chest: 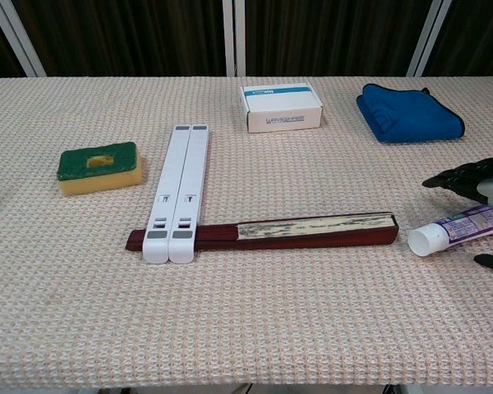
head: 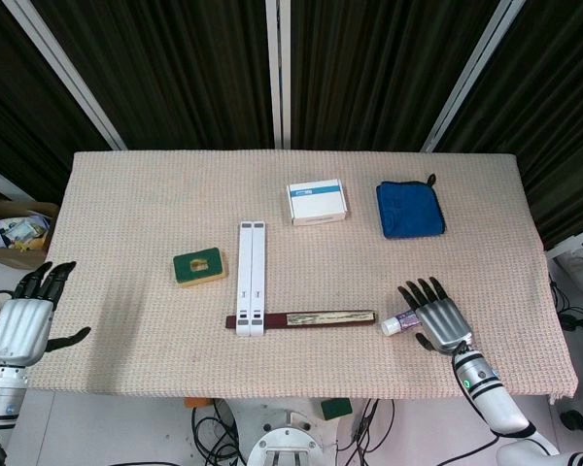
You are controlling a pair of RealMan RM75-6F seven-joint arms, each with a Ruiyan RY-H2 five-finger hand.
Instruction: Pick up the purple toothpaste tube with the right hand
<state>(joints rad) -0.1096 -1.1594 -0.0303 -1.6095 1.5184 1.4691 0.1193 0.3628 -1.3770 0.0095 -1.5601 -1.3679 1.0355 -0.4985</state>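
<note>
The purple toothpaste tube (head: 400, 321) lies flat near the table's front right, its white cap pointing left. In the chest view the tube (chest: 456, 227) runs off toward the right edge. My right hand (head: 437, 316) hovers over the tube's rear part with its fingers stretched out. In the chest view, the right hand (chest: 485, 185) has its dark fingers above the tube and its thumb below it, spread apart and not closed on it. My left hand (head: 24, 316) hangs off the table's left side, fingers extended and holding nothing.
A dark red folded fan (head: 321, 317) lies just left of the tube's cap, crossing a white folded stand (head: 252, 277). A green-and-yellow sponge (head: 198, 265) sits further left. A white box (head: 317, 201) and a blue cloth (head: 409, 209) lie toward the back.
</note>
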